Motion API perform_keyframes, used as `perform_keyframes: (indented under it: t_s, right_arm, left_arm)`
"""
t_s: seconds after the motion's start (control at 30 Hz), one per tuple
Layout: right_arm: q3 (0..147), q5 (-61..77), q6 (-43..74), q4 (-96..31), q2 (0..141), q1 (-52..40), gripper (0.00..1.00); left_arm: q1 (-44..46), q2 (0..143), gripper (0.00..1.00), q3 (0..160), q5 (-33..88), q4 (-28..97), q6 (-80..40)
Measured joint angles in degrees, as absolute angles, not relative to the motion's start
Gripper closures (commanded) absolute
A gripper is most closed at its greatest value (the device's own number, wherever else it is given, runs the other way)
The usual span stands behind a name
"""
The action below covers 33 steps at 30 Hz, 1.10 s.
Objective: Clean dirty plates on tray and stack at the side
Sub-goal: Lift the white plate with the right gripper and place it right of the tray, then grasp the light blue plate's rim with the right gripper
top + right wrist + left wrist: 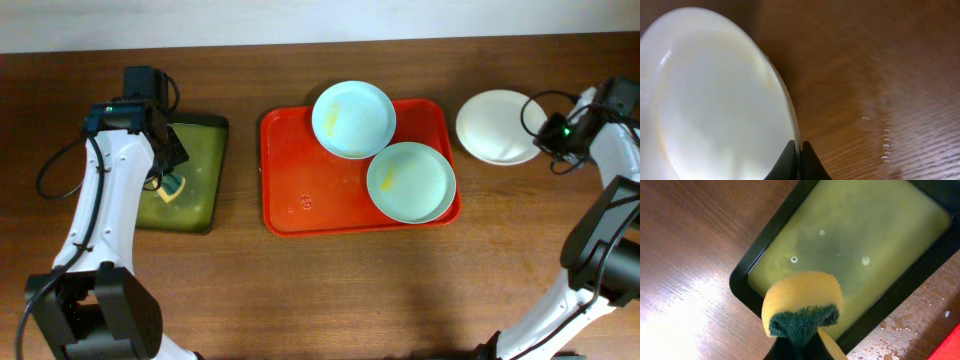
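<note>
Well, the right gripper (800,148) is pinched tight on the rim of the white plate (715,100), which is off the red tray (300,190) toward the table's far right corner. That is probably the stacking spot, kept apart from the dirty ones. The left gripper (796,350) is clamped on a yellow-and-green sponge (802,300) over the dark pan (766,236) of greenish water near the left edge, presumably wetting it for the far green plate (353,120) and the near green plate (411,182), both yellow-smeared on the tray mid-table. No brand, label or writing can be read anywhere.
</note>
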State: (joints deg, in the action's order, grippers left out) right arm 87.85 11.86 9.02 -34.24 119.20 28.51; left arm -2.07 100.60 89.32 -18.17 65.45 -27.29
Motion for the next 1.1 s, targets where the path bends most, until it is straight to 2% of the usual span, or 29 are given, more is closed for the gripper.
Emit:
perform_keyframes:
  t_s: [0.03, 0.1, 0.13, 0.3, 0.4, 0.5, 0.57, 0.6, 0.63, 0.73, 0.8, 0.9, 0.97, 1.1]
  right_arm:
    - [87.9, 12.1, 9.1, -33.8, 120.4, 29.6, 0.88]
    - [87.9, 13.0, 9.8, -32.9, 122.3, 31.2, 0.56]
    - [87.9, 14.6, 10.1, -32.5, 122.3, 31.0, 0.01]
    - [91.5, 29.6, 14.9, -31.6, 121.3, 30.0, 0.02]
    - [95.8, 33.7, 16.3, -27.7, 112.8, 22.1, 0.01]
    - [96.8, 28.4, 16.0, -26.7, 110.8, 11.3, 0.01]
    - [96.7, 17.2, 13.9, -26.9, 113.2, 3.1, 0.01]
    - [96.7, 11.7, 11.6, -26.8, 115.7, -0.8, 0.03]
    - [96.7, 7.6, 10.0, -26.8, 118.9, -4.0, 0.13]
    - [96.6, 3.7, 8.1, -26.9, 127.3, -7.2, 0.25]
    - [96.6, 5.9, 5.9, -26.8, 129.2, -7.2, 0.55]
    - [96.6, 8.7, 5.0, -26.7, 129.5, -7.2, 0.73]
    - [96.6, 9.2, 4.3, -26.7, 129.7, -7.9, 0.96]
    - [96.6, 12.7, 4.7, -27.8, 129.9, -11.5, 0.96]
  left_arm:
    - [-2.1, 100.6, 1.0, 89.3, -18.2, 65.4, -27.3]
    - [-2.1, 100.6, 1.0, 89.3, -18.2, 65.3, -27.3]
    - [-2.1, 100.6, 1.0, 89.3, -18.2, 65.3, -27.3]
    - [-2.1, 100.6, 1.0, 89.3, -18.2, 65.3, -27.3]
    - [-2.1, 100.6, 1.0, 89.3, -18.1, 65.1, -27.3]
    - [-2.1, 100.6, 1.0, 89.3, -17.7, 64.7, -27.3]
    - [-2.1, 100.6, 1.0, 89.3, -17.3, 64.7, -27.3]
    - [-2.1, 100.6, 1.0, 89.3, -17.3, 64.6, -27.3]
    - [-2.1, 100.6, 1.0, 89.3, -17.3, 64.6, -27.3]
    - [-2.1, 100.6, 1.0, 89.3, -17.3, 64.6, -27.3]
    - [-2.1, 100.6, 1.0, 89.3, -17.3, 64.1, -27.3]
    - [-2.1, 100.6, 1.0, 89.3, -17.3, 64.0, -27.3]
    - [-2.1, 100.6, 1.0, 89.3, -17.3, 64.0, -27.3]
    - [-2.1, 100.6, 1.0, 89.3, -17.3, 64.0, -27.3]
